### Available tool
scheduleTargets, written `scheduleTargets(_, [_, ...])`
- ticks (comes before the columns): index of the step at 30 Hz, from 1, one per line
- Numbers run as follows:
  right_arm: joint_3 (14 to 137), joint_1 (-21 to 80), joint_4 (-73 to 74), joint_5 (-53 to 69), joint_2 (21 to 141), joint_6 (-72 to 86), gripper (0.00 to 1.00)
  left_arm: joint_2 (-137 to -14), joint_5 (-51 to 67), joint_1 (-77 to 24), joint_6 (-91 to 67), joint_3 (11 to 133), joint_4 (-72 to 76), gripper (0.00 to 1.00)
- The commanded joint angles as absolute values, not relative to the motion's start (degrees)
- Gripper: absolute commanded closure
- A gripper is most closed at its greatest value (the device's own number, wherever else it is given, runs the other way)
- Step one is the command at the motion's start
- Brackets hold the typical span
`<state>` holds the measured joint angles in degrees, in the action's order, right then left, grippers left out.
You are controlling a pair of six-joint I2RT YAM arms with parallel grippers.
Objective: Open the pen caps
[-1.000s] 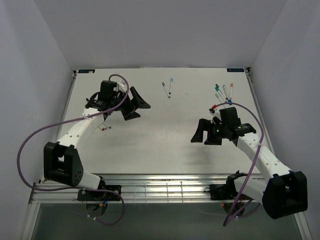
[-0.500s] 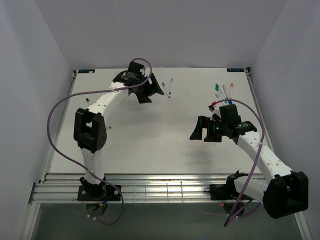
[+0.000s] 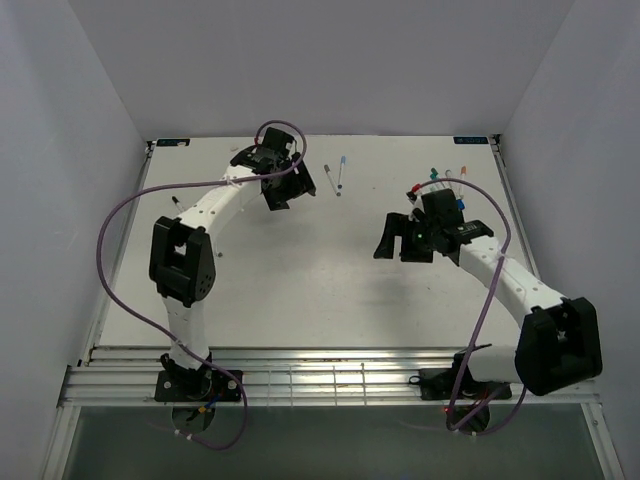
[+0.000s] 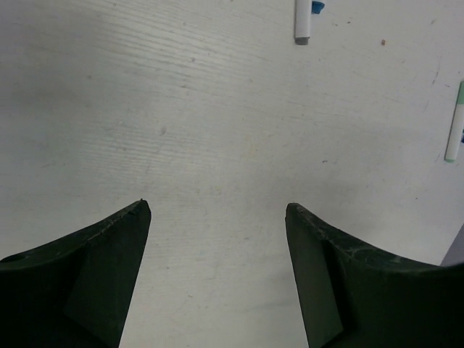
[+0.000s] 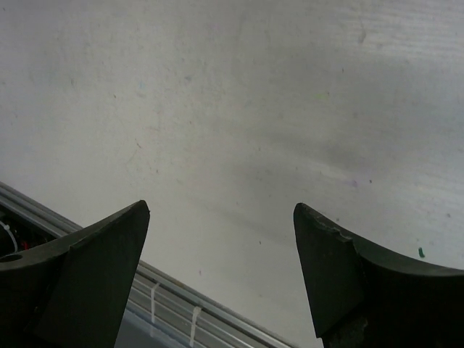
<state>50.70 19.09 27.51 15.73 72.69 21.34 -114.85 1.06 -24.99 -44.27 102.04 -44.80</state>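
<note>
**Both end effectors released; pens on the far half of the surface**

Top external: The white surface (image 3: 300,295) sits in a plain white enclosure. The walls (image 3: 320,70) close off the left, back and right. A metal rail (image 3: 330,378) runs along the near edge. Two pens (image 3: 333,176) lie side by side near the far middle, one grey-ended and one blue-ended. A pen cluster (image 3: 447,178) lies at the far right, partly hidden behind the right arm. The pen caps (image 3: 434,172) show only as small coloured dots at the barrel ends, too small to tell how they are seated. The left end effector (image 3: 290,187) hovers just left of the two pens, jaws apart and empty. The right end effector (image 3: 397,240) is near the cluster and points toward the middle, jaws spread, holding nothing. A purple cable (image 3: 100,250) loops out over the left side.

Left wrist: The left end effector (image 4: 215,206) is released, with bare, faintly scuffed surface between the dark fingers (image 4: 101,283). A white barrel end (image 4: 304,25) with a bit of blue beside it shows at the top edge. A green-tinted pen (image 4: 454,123) lies at the right edge. Both are well apart from the fingers.

Right wrist: The right end effector (image 5: 221,206) is released over bare surface. The rail (image 5: 174,301) crosses the lower left. No pen is in view here.
</note>
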Motion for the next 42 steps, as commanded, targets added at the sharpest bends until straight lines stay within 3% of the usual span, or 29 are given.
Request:
scheduleTargets(1, [58.24,22.75,20.13,11.61,79.86,21.89,0.14,-103.73,-3.69,-25.31,-40.88,95.75,-43.6,0.14])
scheduleTargets(9, [76.1,24.96,18.55,7.82,100.79,15.47,0.29,-88.35,-1.85,-22.86,-37.71,79.83,-41.49,0.13])
scheduleTargets(22, [100.17,26.37,13.01,4.93,126.19,11.87,0.3,-71.2,6.68,-22.15,-38.14,66.01,-34.81,0.13])
scheduleTargets(42, [111.34,27.77,13.7,-0.62,138.16,8.7,0.35,-67.33,7.03,-22.06,-39.11,59.77,-31.47,0.13])
